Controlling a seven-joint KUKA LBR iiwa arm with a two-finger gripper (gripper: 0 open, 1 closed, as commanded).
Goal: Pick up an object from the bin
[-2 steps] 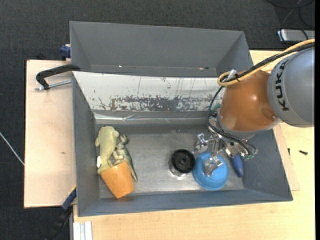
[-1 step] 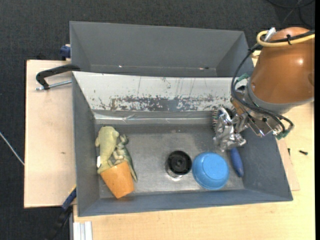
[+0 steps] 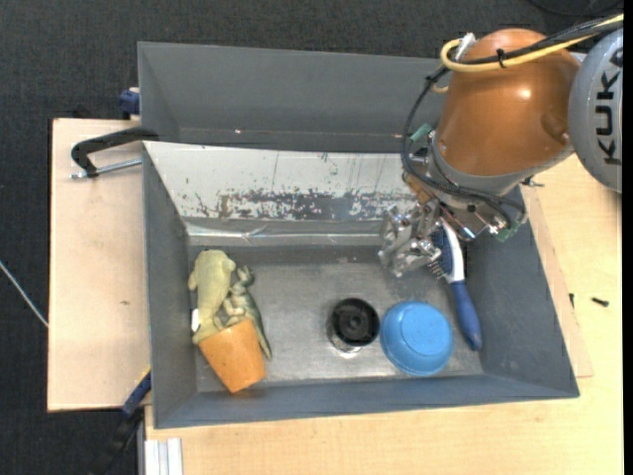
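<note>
Fingers (image 3: 411,253) parted, just beside blue-handled brush (image 3: 464,307)

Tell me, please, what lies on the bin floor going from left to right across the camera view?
green toy animal → black round cap → blue bowl → blue-and-white toothbrush

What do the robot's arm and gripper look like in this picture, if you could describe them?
The wrist wears a rounded, glossy orange cover, with yellow and black cables looped over its top. Behind it, the pale grey arm link carries black lettering, of which KU is readable. Below the cover, the gripper is bare silvery metal.
</note>
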